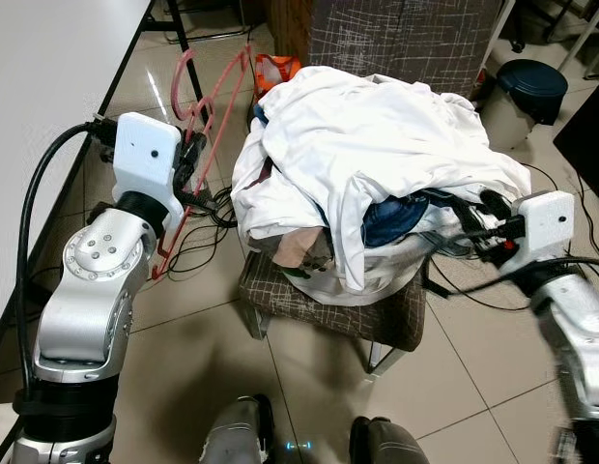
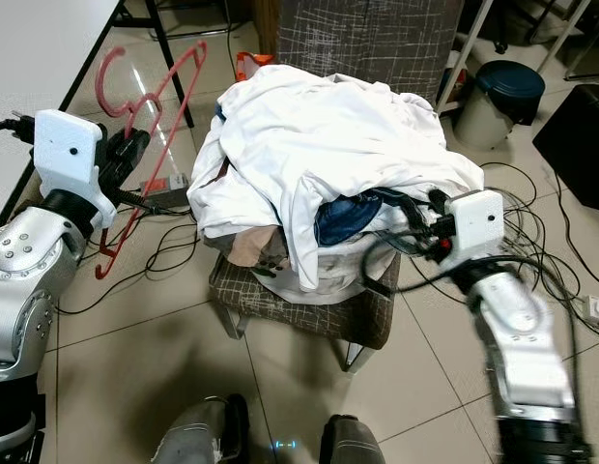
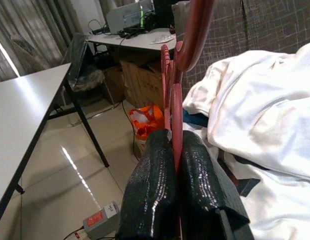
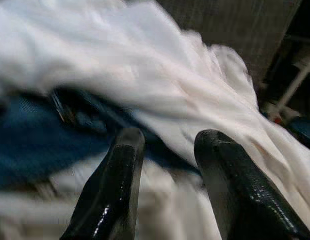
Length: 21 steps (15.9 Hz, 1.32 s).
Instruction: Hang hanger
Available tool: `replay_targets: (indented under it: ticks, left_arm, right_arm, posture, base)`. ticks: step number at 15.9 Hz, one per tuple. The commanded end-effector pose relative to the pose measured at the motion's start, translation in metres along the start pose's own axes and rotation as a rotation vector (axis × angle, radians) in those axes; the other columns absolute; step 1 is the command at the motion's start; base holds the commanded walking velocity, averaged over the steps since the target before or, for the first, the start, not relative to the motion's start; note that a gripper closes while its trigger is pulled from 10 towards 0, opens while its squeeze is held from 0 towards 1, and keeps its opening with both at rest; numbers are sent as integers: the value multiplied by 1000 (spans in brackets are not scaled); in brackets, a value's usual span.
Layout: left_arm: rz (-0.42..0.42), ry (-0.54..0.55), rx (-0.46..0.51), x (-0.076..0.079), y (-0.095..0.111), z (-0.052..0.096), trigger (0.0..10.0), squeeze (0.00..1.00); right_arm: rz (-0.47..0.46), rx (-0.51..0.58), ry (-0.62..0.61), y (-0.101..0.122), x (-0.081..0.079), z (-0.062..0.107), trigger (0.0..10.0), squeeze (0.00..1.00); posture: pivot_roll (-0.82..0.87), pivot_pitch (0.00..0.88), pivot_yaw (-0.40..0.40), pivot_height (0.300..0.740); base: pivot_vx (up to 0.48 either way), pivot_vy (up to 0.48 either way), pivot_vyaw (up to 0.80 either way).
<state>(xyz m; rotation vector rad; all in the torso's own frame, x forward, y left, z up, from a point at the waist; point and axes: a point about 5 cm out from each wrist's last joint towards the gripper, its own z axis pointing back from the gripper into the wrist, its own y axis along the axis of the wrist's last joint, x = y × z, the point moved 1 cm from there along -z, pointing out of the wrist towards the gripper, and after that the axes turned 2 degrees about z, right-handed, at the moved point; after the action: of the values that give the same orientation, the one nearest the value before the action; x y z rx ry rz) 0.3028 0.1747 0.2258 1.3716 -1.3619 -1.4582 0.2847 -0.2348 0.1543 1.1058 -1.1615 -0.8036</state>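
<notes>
Left wrist view is showing the left gripper (image 3: 175, 165) with its jaws closed tight on the thin shaft of the red hanger (image 3: 173, 100), while the eye views are showing that hanger (image 2: 145, 145) held out to the robot's left, beside the chair (image 1: 328, 309) and above the tiled floor (image 2: 280, 387), its hook pointing up toward the white tabletop (image 1: 48, 97). No rail or rod for hanging it is appearing in these pictures, so the hanging step is judged not yet done. The grip is looking narrow and near one point of a long, light frame, so the hanger is likely to pivot or slip if the arm is swinging quickly. Its lower end is hanging high above the cables (image 1: 198, 242) and the power strip (image 2: 169, 188) on the floor, and it could not be snagging there. The right gripper (image 4: 165, 175) is hovering with jaws apart just in front of the white clothes (image 1: 377, 145) heaped on the chair, over a blue garment (image 2: 353, 217); any forward drift is risking catching cloth and dragging the pile off the seat.
</notes>
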Motion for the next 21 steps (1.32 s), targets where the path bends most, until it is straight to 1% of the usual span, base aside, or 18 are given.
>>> replay_targets:
  ticks: [1, 2, 3, 4, 6, 8, 10, 11, 12, 13, 14, 15, 16, 17, 18, 19, 20, 21]
  left_arm:
    - [-4, -1, 9, -2, 2, 1, 10000, 0]
    - [-5, -4, 9, -2, 2, 2, 10000, 0]
    - [-3, -4, 9, -2, 2, 2, 10000, 0]
    - [-3, -5, 9, -2, 2, 3, 10000, 0]
    - [-2, -8, 13, -2, 3, 4, 10000, 0]
    - [-3, -9, 11, -2, 2, 4, 10000, 0]
    - [-10, -19, 10, -1, 3, 3, 10000, 0]
    - [-14, -20, 12, -2, 4, 2, 10000, 0]
    - [-16, -17, 14, -4, 5, 2, 10000, 0]
    - [-20, -12, 18, -5, 6, 2, 10000, 0]
    - [-21, -7, 20, -6, 6, 2, 10000, 0]
    - [-22, -5, 24, -6, 7, 2, 10000, 0]
    - [-23, -4, 26, -7, 7, 3, 10000, 0]
    - [-23, -5, 26, -7, 7, 3, 10000, 0]
    - [-23, -7, 27, -6, 7, 2, 10000, 0]
    - [-24, -8, 28, -6, 7, 2, 10000, 0]
    - [-26, -11, 28, -6, 7, 2, 10000, 0]
    - [-26, -12, 27, -7, 7, 2, 10000, 0]
  right_arm:
    - [22, -87, 33, -6, -2, 5, 10000, 0]
    - [41, -126, 34, -9, 0, 7, 10000, 0]
    - [107, -166, 38, -12, 2, 9, 10000, 0]
    - [197, -196, 12, -14, 6, 11, 10000, 0]
    - [182, -143, -100, -3, 15, 12, 10000, 0]
    - [176, -127, -142, -3, 16, 15, 10000, 0]
    - [118, -150, -64, -15, 5, 15, 10000, 0]
    - [112, -150, 20, -16, -4, 15, 10000, 0]
    - [30, -110, 143, -10, -19, 18, 10000, 0]
    - [-15, -34, 188, 3, -24, 19, 10000, 0]
    - [-76, 48, 158, 16, -22, 17, 10000, 0]
    - [-100, 101, 130, 24, -18, 16, 10000, 0]
    - [-88, 179, 59, 36, -8, 11, 10000, 0]
    - [-68, 169, 48, 36, -6, 8, 10000, 0]
    - [-41, 112, 29, 28, -2, 1, 10000, 0]
    - [-50, 78, 19, 21, 2, -6, 10000, 0]
    - [-77, 71, 14, 18, 5, -12, 10000, 0]
    - [-126, 71, 14, 16, 7, -18, 10000, 0]
  posture:
    - [-28, 165, 53, 740]
    - [-26, 167, 53, 740]
    - [-26, 168, 52, 740]
    - [-24, 170, 52, 740]
    - [-22, 171, 52, 740]
    - [-21, 174, 58, 740]
    - [-14, 173, 65, 740]
    - [-13, 172, 66, 740]
    - [-11, 173, 64, 740]
    - [-7, 171, 62, 740]
    - [-6, 170, 63, 740]
    - [-6, 169, 62, 740]
    - [-4, 163, 63, 740]
    - [-4, 163, 63, 740]
    - [-2, 163, 63, 740]
    - [2, 159, 66, 740]
    - [4, 159, 66, 740]
    - [7, 159, 70, 740]
  base:
    - [0, 0, 0]
    - [0, 0, 0]
    - [0, 0, 0]
    - [0, 0, 0]
    - [0, 0, 0]
    - [0, 0, 0]
    - [0, 0, 0]
    - [0, 0, 0]
    - [0, 0, 0]
    - [0, 0, 0]
    - [0, 0, 0]
    - [0, 0, 0]
    - [0, 0, 0]
    - [0, 0, 0]
    - [0, 0, 0]
    - [0, 0, 0]
    - [0, 0, 0]
    - [0, 0, 0]
